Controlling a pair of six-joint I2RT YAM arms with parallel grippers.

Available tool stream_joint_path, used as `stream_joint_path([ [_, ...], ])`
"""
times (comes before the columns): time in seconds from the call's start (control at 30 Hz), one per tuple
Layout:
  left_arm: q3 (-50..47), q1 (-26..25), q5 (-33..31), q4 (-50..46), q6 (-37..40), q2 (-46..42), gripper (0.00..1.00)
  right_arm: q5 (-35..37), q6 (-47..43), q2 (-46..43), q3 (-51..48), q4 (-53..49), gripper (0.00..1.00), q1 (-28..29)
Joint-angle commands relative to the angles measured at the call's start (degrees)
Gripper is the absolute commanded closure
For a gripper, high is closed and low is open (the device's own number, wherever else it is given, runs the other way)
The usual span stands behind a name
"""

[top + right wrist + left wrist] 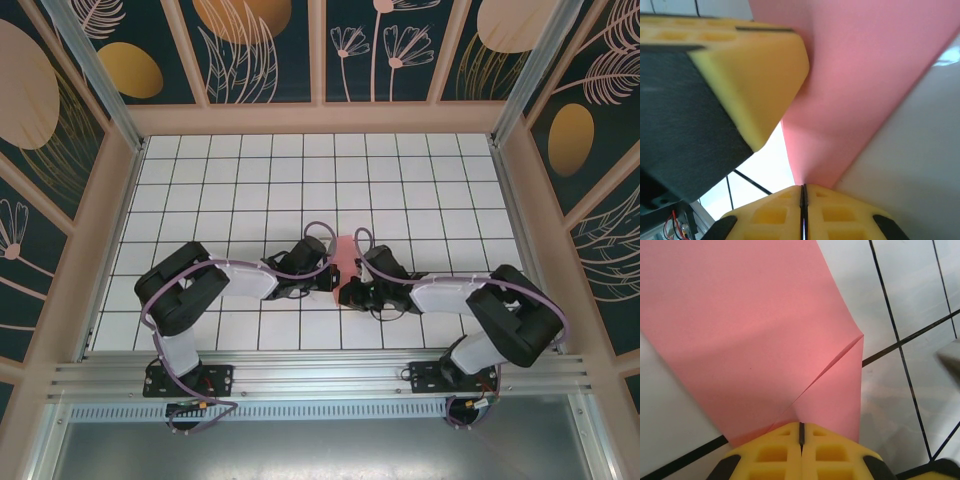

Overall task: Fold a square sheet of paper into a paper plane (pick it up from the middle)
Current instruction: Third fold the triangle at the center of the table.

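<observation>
Both claws pinch the pink sheet at mid-worktop.

We see the square sheet of paper (343,256), thin, smooth and salmon-pink, held between the arms over the white, black-gridded worktop (250,180). Its visible strip runs near to far. A diagonal crease ends at a pointed corner. The left claw (801,432) and right claw (803,192) each press yellow pads together on a paper edge.

matt pink paper (755,330), glossy tiled table (920,405)
</observation>
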Motion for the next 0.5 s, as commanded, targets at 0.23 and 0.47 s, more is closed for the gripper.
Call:
stream_joint_path([
  [0.23, 6.56, 0.19, -6.49, -14.1, 4.96, -5.66, 0.92, -1.59, -7.21, -8.18, 1.98, -5.23, 0.68, -17.14],
  [0.47, 6.43, 0.19, -6.74, -14.74, 6.14, -4.64, 0.97, -4.74, -8.48, -0.99, 5.15, -3.3, 0.65, -18.07],
])
